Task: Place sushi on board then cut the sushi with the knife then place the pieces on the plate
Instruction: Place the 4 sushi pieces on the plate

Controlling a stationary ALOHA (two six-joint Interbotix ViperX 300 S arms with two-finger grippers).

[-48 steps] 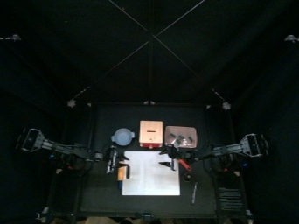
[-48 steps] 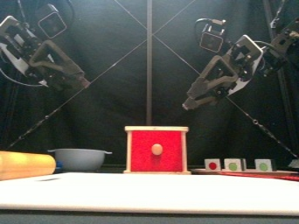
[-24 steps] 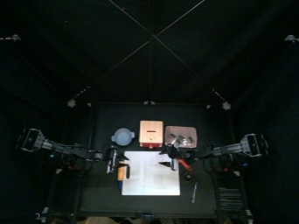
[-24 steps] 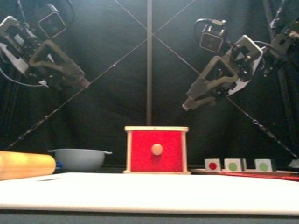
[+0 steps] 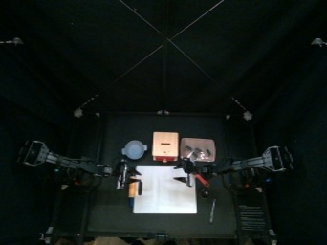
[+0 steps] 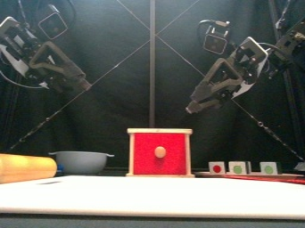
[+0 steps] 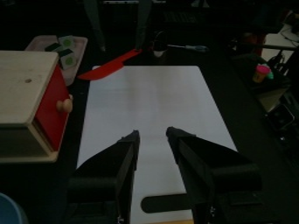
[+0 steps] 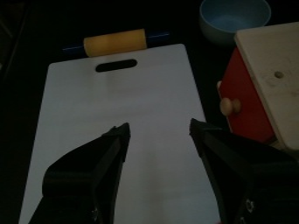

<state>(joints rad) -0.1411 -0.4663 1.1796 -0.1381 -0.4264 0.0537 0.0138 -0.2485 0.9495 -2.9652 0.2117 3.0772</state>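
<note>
The white cutting board (image 5: 166, 189) lies bare at the table's middle, also in the left wrist view (image 7: 152, 105) and the right wrist view (image 8: 128, 114). Sushi pieces (image 6: 240, 166) stand on the pink tray (image 5: 200, 149) at the back right. A red knife (image 7: 111, 66) lies across the board's back right corner, near the tray. My left gripper (image 5: 124, 174) hangs open above the board's left edge, jaws apart over bare board (image 7: 152, 133). My right gripper (image 5: 188, 173) hangs open over the board's right edge (image 8: 158, 127), holding nothing.
A pale wooden box with a red drawer front (image 6: 160, 152) stands behind the board, and a blue-grey bowl (image 5: 136, 149) sits to its left. A yellow cylinder toy (image 8: 117, 41) lies at the board's left side. A slim pale stick (image 5: 212, 210) lies front right.
</note>
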